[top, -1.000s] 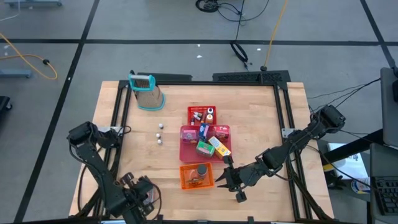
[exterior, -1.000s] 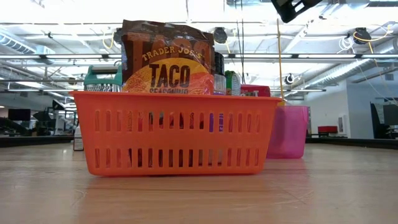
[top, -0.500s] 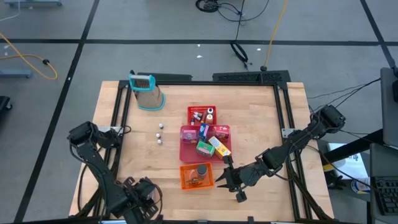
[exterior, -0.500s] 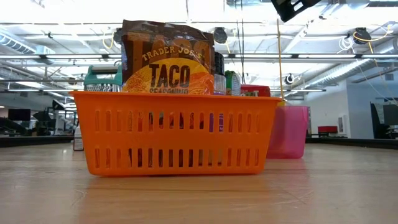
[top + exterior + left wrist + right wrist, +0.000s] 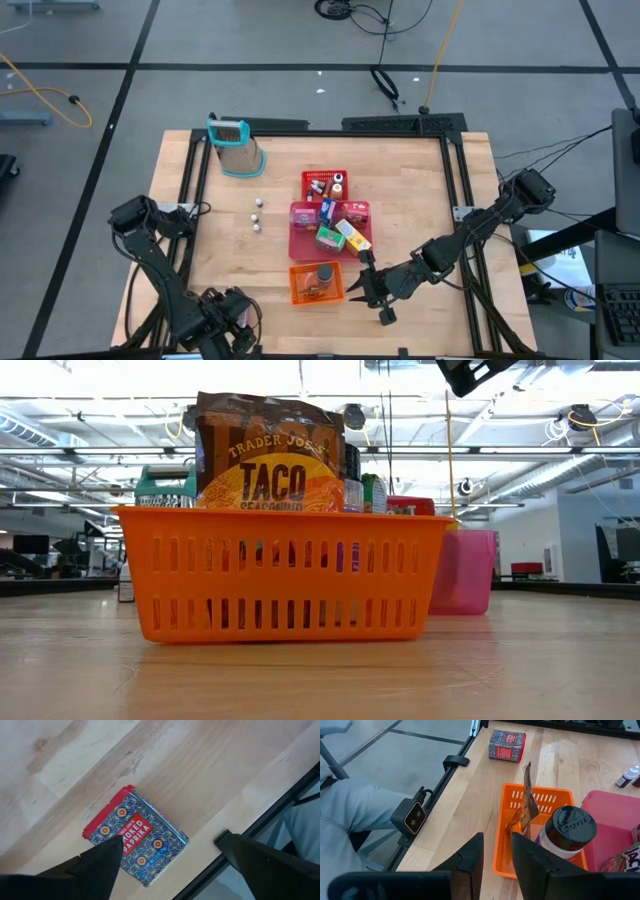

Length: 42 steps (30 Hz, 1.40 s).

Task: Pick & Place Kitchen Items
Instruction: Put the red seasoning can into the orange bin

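Left tool (image 5: 167,857) spread wide over paprika tin (image 5: 136,840) — right tool (image 5: 496,852) narrowly parted, empty.

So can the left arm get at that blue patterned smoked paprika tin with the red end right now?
Probably yes. The left gripper hangs open right over the paprika tin, which lies flat on bare wooden table near the edge, with nothing between them.

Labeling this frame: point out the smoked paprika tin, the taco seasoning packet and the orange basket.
smoked paprika tin (image 5: 134,843): left wrist view, red label on its top face.
taco seasoning packet (image 5: 270,460): low view, printed front.
orange basket (image 5: 285,575): low view, slotted front wall.
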Each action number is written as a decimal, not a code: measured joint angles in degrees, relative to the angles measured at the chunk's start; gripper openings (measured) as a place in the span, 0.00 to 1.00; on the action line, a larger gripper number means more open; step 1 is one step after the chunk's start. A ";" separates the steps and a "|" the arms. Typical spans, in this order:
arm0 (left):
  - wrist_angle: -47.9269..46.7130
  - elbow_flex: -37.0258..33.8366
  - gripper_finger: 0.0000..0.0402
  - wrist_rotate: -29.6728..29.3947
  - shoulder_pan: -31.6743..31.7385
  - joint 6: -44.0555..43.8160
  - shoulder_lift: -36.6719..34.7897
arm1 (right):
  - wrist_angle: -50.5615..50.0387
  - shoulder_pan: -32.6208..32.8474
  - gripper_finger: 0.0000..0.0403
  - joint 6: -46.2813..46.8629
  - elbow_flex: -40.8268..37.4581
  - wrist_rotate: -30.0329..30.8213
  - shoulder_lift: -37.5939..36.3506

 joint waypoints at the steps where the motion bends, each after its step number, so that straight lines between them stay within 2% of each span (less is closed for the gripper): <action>1: 0.00 0.00 0.93 0.00 0.00 0.00 0.00 | 0.00 0.00 0.22 0.29 0.00 -0.02 0.00; 8: 0.02 0.00 0.94 2.18 0.00 -2.93 0.00 | 0.02 0.00 0.22 1.45 0.00 -0.02 0.00; 16: 0.02 0.00 0.89 2.43 -0.32 -20.50 -0.02 | 0.02 0.00 0.22 1.45 0.00 -0.02 0.00; 20: -0.01 0.00 0.86 2.43 -0.53 -25.64 -0.02 | 0.02 0.00 0.22 1.47 0.00 -0.02 0.00; 27: 0.23 0.00 0.82 2.25 -0.54 -26.26 -0.04 | 0.02 0.00 0.22 1.48 0.00 -0.02 0.00; 31: 0.62 0.00 0.80 1.60 -0.68 -29.38 -0.04 | 0.04 0.00 0.22 1.47 0.00 -0.02 0.00; 34: 4.48 0.00 0.79 1.16 -0.70 -28.65 -0.04 | 0.04 0.00 0.22 1.48 0.00 -0.02 0.00; 36: 7.42 0.05 0.78 -0.45 -0.70 -28.67 -0.04 | 0.04 0.00 0.22 1.48 0.00 -0.02 0.00; 39: 6.83 0.09 0.76 -3.96 -0.85 -30.25 -0.07 | 0.04 0.00 0.22 1.48 -0.02 -0.02 0.00; 42: 7.10 0.07 0.75 -5.39 -0.98 -27.98 -0.08 | 0.04 0.00 0.22 1.48 -0.02 -0.02 0.00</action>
